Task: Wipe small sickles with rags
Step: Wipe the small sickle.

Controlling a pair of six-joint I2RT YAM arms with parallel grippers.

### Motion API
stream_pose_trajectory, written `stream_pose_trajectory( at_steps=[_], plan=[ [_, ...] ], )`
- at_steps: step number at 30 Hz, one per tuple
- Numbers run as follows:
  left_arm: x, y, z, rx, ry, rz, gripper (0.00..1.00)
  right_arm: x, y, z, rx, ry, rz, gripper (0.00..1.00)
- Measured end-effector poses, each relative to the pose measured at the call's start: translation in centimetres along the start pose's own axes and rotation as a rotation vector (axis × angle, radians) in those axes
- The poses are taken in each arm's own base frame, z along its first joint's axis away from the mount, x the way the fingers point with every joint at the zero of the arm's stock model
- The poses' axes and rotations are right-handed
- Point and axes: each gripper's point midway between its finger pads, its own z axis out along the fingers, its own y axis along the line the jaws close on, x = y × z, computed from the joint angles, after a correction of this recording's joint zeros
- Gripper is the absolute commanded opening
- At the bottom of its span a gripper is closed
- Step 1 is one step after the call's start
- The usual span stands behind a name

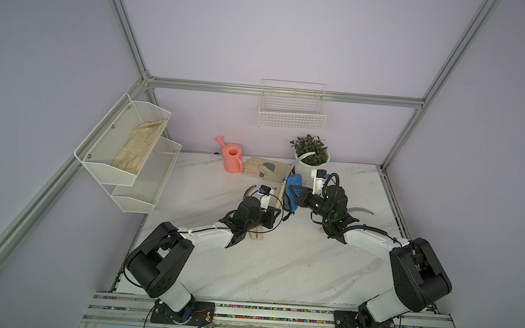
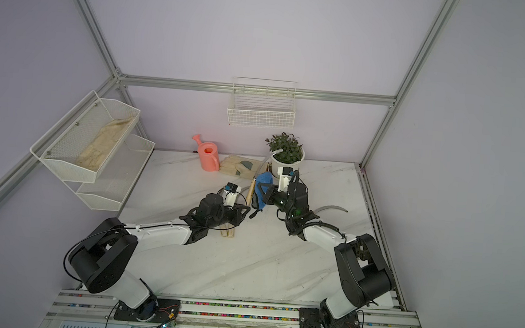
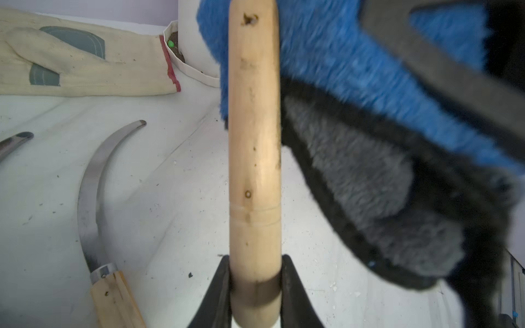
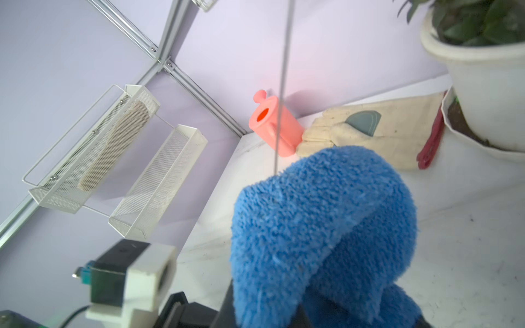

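top bin [image 1: 110, 172] of wall rack: beige glove [image 1: 137, 145] inside | bench [image 1: 279, 262]: pink watering can [image 1: 233, 157], second glove [image 1: 264, 168] | left fingers [image 1: 275, 211]: clamped on sickle [image 1: 280, 194] handle, up off the bench | blue rag [image 1: 293, 185]: touching that sickle, pinched tight in right fingers [image 1: 295, 193] | white pot [image 1: 305, 171]: green plant [image 1: 309, 146] inside

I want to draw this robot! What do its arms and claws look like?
The left arm and right arm have white sections and chunky black joints. Thin black cables loop along them. The left gripper and right gripper have black pointed fingers.
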Motion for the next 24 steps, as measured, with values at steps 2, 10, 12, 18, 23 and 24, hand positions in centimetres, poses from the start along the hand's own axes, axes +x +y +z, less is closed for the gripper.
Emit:
stream_pose_trajectory(
  at_steps=[2, 10, 12, 18, 23, 24],
  plan=[
    [0.5, 0.0, 0.1, -0.004, 0.018, 0.003, 0.0, -0.2, 0.5, 0.0, -0.012, -0.005, -0.009, 0.0],
    [1.1, 0.1, 0.0, -0.007, 0.041, -0.003, 0.0, 5.0, -2.2, -0.4, -0.013, 0.084, 0.049, 0.0],
    [1.0, 0.0, 0.0, -0.002, 0.038, -0.007, 0.0, 7.2, -3.0, -0.8, -0.004, 0.127, 0.075, 0.0],
    [0.6, 0.3, -0.1, 0.035, 0.039, -0.068, 0.0, 11.3, -2.3, -1.3, -0.024, 0.201, 0.093, 0.0],
    [0.2, 0.4, 0.0, 0.08, 0.036, -0.098, 0.0, 11.1, -1.7, -1.2, -0.044, 0.188, 0.086, 0.0],
    [0.3, 0.3, 0.0, 0.088, 0.038, -0.098, 0.0, 10.8, -2.0, -1.2, -0.04, 0.183, 0.087, 0.0]
  ],
)
